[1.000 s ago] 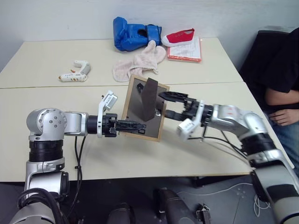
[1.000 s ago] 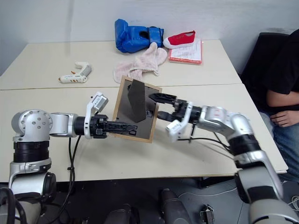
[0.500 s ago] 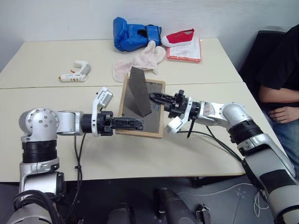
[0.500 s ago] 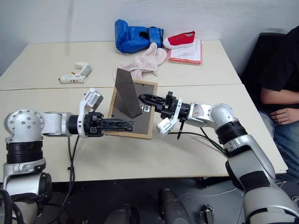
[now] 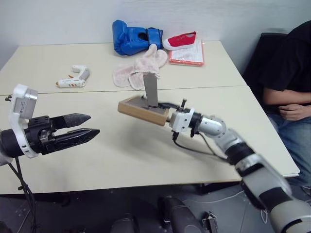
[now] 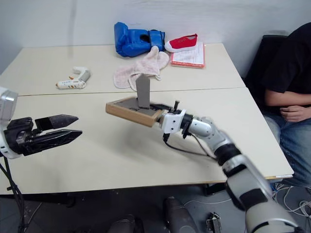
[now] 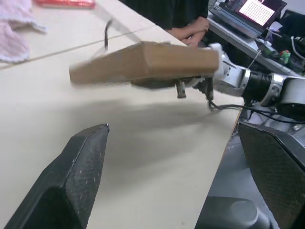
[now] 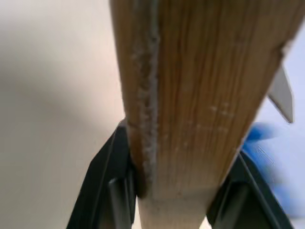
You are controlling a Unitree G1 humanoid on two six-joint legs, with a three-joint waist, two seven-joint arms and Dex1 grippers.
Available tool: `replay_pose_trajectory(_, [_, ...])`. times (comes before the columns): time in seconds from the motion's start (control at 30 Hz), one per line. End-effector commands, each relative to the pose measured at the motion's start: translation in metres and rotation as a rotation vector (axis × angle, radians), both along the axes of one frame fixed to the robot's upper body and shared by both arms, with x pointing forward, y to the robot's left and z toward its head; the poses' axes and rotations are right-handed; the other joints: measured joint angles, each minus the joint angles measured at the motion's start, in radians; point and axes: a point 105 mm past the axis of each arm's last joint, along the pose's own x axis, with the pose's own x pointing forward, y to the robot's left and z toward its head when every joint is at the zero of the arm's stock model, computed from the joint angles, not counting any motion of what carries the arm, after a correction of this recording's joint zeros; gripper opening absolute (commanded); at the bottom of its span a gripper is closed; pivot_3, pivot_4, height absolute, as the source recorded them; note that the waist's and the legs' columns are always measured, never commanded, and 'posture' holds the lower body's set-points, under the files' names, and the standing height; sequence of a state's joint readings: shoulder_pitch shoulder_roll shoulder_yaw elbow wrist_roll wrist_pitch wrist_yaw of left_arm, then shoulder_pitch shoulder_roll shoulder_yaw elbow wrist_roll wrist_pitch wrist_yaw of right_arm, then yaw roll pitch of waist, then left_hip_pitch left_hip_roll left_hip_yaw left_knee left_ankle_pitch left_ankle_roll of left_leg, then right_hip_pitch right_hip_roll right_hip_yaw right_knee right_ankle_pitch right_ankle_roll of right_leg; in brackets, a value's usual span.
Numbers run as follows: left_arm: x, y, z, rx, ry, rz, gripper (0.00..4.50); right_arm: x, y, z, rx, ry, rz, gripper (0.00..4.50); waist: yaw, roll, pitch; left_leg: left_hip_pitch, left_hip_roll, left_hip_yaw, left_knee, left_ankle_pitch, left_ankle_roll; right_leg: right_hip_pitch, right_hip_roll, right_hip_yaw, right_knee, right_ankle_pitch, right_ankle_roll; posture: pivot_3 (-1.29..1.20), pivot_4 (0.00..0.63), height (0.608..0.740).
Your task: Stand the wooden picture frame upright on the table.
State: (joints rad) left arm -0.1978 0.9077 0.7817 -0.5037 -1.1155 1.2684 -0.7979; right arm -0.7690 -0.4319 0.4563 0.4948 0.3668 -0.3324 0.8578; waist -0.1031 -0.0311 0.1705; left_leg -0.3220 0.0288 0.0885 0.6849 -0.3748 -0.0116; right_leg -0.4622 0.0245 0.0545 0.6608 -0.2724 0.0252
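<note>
The wooden picture frame (image 5: 141, 109) hangs nearly level well above the table (image 5: 121, 155), dark back up, with its fold-out stand (image 5: 150, 90) sticking upward. My right gripper (image 5: 168, 115) is shut on the frame's right edge. In the right wrist view its fingers (image 8: 110, 183) clamp both faces of the light wood (image 8: 190, 95). My left gripper (image 5: 94, 123) stands open well to the frame's left, with nothing between its fingers. The left wrist view looks past those spread fingers (image 7: 81, 167) at the frame (image 7: 143, 62) and the shadow it casts.
At the table's far side lie a blue boxing glove (image 5: 132, 37), a red shoe (image 5: 180, 40) on a pink-edged booklet (image 5: 188, 54), a pink cloth (image 5: 138, 69) and a white glue gun (image 5: 73, 77). A person (image 5: 286, 68) sits at the right end.
My left gripper has let go of the frame, opened wide and drawn back to the left. The right gripper now holds the frame alone and has tipped it from near upright to nearly flat.
</note>
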Motion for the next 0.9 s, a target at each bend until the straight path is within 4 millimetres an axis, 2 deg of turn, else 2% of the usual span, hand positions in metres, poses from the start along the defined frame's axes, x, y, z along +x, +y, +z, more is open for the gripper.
replay_pose_trajectory(0.03, [0.001, -0.003, 0.008, 0.003, -0.11, 0.016, 4.5, -0.015, 0.001, 0.039, 0.173, 0.341, 0.164, 1.26, 0.014, 0.0, 0.0, 0.0, 0.0, 0.0, 0.0, 0.0, 0.0, 0.0, 0.0, 0.0, 0.0, 0.0, 0.0, 0.0, 0.15, 0.74])
replay_pose_trajectory(0.1, [0.002, -0.008, 0.0, 0.054, -0.13, 0.011, 4.5, -0.016, 0.001, 0.027, 0.174, 0.55, 0.165, 1.26, 0.021, 0.0, 0.0, 0.0, 0.0, -0.001, 0.0, -0.001, 0.0, 0.0, 0.0, -0.001, -0.002, 0.0, -0.001, 0.0, 0.15, 0.74])
replay_pose_trajectory(0.2, [0.001, -0.012, -0.006, 0.064, -0.126, -0.021, 4.5, -0.015, 0.002, 0.005, 0.144, 0.724, 0.13, 1.26, 0.023, -0.001, 0.0, -0.001, 0.0, -0.001, -0.001, -0.001, 0.0, -0.001, 0.0, -0.001, -0.004, -0.001, -0.001, 0.0, 0.15, 0.74])
replay_pose_trajectory(0.37, [0.005, -0.016, -0.006, 0.061, -0.117, -0.059, 4.5, -0.018, 0.006, -0.025, 0.075, 0.838, 0.078, 1.26, 0.021, -0.001, -0.001, -0.003, 0.0, 0.0, -0.001, -0.001, 0.001, -0.002, 0.0, -0.001, -0.005, -0.001, -0.001, 0.0, 0.15, 0.74])
replay_pose_trajectory(0.47, [0.005, -0.018, -0.006, 0.07, -0.113, -0.09, 4.5, -0.02, 0.007, -0.03, 0.05, 0.854, 0.073, 2.25, 0.019, -0.001, -0.001, -0.002, 0.0, 0.0, -0.001, -0.001, 0.001, -0.002, 0.0, 0.0, -0.004, -0.001, -0.001, 0.0, 0.15, 0.74])
replay_pose_trajectory(0.57, [0.005, -0.018, -0.009, 0.1, -0.108, -0.108, 4.5, -0.025, 0.006, -0.028, 0.038, 0.841, 0.086, 3.2, 0.019, -0.001, -0.001, -0.002, 0.0, 0.0, -0.002, -0.001, 0.001, -0.003, 0.0, 0.0, -0.005, -0.001, -0.001, 0.0, 0.15, 0.74])
replay_pose_trajectory(0.7, [0.006, -0.019, -0.01, 0.109, -0.111, -0.136, 4.5, -0.034, -0.009, -0.025, -0.025, 0.753, 0.076, 4.46, 0.02, -0.001, -0.001, -0.003, 0.0, 0.0, -0.002, -0.001, 0.001, -0.003, 0.0, 0.0, -0.006, -0.001, -0.001, 0.0, 0.15, 0.74])
replay_pose_trajectory(0.77, [0.007, -0.02, -0.008, 0.104, -0.118, -0.143, 4.5, -0.039, -0.024, -0.024, -0.085, 0.695, 0.054, 4.46, 0.024, -0.001, 0.0, -0.003, 0.0, 0.0, -0.002, -0.002, 0.002, -0.003, 0.0, 0.0, -0.006, -0.001, -0.001, 0.0, 0.15, 0.74])
replay_pose_trajectory(0.83, [0.009, -0.019, -0.008, 0.13, -0.132, -0.15, 4.5, -0.043, -0.057, -0.016, -0.18, 0.588, 0.016, 4.46, 0.034, 0.0, 0.0, -0.004, -0.001, 0.0, -0.002, -0.003, 0.005, -0.003, 0.0, -0.001, -0.007, 0.0, 0.0, 0.0, 0.15, 0.74])
replay_pose_trajectory(0.9, [0.01, -0.018, -0.009, 0.149, -0.141, -0.155, 4.5, -0.046, -0.073, -0.009, -0.216, 0.55, -0.001, 4.46, 0.043, 0.0, 0.0, -0.005, -0.001, 0.0, -0.002, -0.003, 0.005, -0.003, 0.0, -0.001, -0.009, 0.0, 0.001, 0.0, 0.15, 0.74])
